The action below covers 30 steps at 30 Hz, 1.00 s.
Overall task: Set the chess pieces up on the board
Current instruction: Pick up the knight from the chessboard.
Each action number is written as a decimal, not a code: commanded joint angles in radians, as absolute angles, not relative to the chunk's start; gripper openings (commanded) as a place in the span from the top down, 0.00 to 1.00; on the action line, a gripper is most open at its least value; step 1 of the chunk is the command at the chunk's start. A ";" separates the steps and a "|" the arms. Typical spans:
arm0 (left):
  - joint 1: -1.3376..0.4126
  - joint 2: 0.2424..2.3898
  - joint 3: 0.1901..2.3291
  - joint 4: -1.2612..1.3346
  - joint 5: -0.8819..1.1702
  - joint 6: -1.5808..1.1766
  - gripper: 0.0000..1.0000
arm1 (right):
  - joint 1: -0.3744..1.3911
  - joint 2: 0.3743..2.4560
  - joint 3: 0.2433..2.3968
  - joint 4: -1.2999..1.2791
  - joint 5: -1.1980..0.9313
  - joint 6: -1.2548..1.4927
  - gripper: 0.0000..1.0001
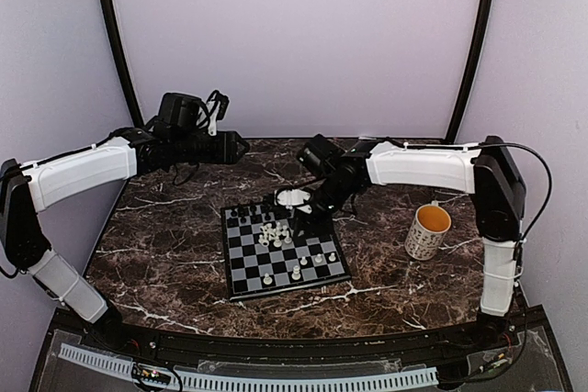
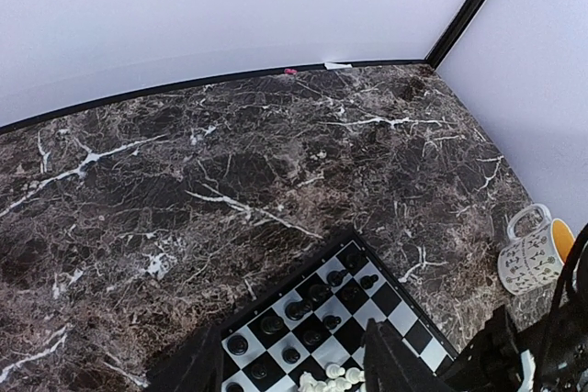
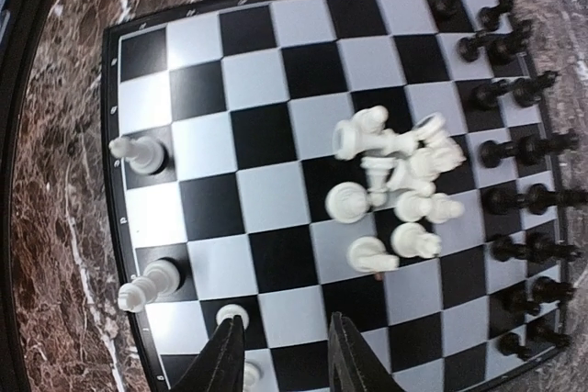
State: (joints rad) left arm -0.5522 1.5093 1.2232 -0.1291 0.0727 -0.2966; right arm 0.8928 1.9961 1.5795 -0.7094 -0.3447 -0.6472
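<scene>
Right gripper [image 3: 287,326] hangs low over the right part of the board [image 3: 276,89]. Its fingers [image 3: 225,360] are apart with checker squares visible between them, so it's released and nothing is clamped. One white piece [image 3: 231,316] stands just off a fingertip.

I've got the left gripper [image 2: 289,348] raised, up and left of the board's far side. Its jaws are wide apart and it's empty. Its wrist view looks down on the board's black end.

Piece status:
- Black pieces [image 3: 524,144] are upright in two rows along the board's far edge in the top view [image 1: 253,215].
- White pieces are mostly a tipped-over heap [image 3: 390,181] near mid-board, touching or lying across each other, just short of the black rows.
- A few whites stand on the near rows [image 1: 303,268]. In the right wrist view, two are at the edge opposite the black rows: both upright [image 3: 138,151].

The board lies slightly rotated at the middle of the marble table [image 1: 165,245]. The mug [image 1: 428,231] stands on the table right of the board, well apart from it.
</scene>
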 commanded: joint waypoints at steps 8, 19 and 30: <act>-0.540 1.499 1.240 -0.140 0.086 -0.300 0.45 | 0.861 2.160 1.773 -0.718 -0.345 -0.502 0.64; -0.536 1.501 1.246 -0.149 0.092 -0.300 0.46 | 0.861 2.245 1.851 -0.729 -0.311 -0.405 0.58; -0.535 1.510 1.249 -0.152 0.098 -0.303 0.45 | 0.861 2.231 1.819 -0.745 -0.291 -0.393 0.58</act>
